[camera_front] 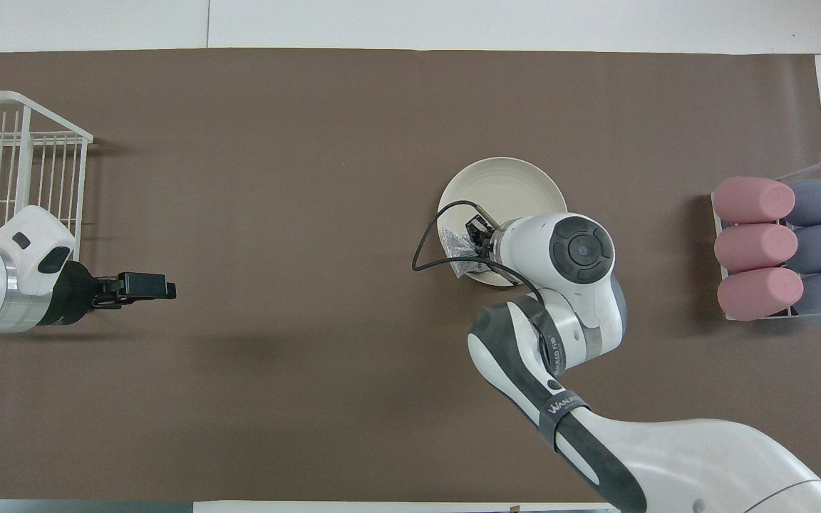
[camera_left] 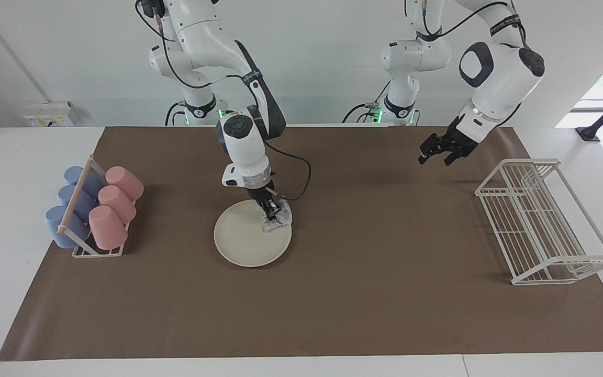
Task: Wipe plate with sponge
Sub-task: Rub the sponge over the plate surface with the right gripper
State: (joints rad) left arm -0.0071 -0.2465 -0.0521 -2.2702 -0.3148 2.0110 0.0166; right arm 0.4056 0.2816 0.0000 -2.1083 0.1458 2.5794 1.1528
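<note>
In the facing view, the right gripper is down on the plate, and its fingers are closed on the sponge. The sponge lies on the rim of the plate, at the side nearer to the robots and toward the left arm's end of the table. The plate lies flat on the brown mat, near the middle of the table.

To do this wipe well, I think the gripper should press only lightly and pull the sponge across the middle of the plate, because most of the plate is bare of the sponge. Too much push at the rim can slide or tip the plate, as nothing holds it.

The right arm comes down steeply, with its wrist almost vertical above the plate. The left gripper waits in the air over the mat, near the wire rack; its fingers look apart and hold nothing.

In the overhead view, the right arm's wrist covers the part of the plate nearer to the robots. The sponge shows just beside the right gripper, half over the rim. The left gripper points toward the middle of the table. The cups lie in their holder at the right arm's end, well apart from the plate.
</note>
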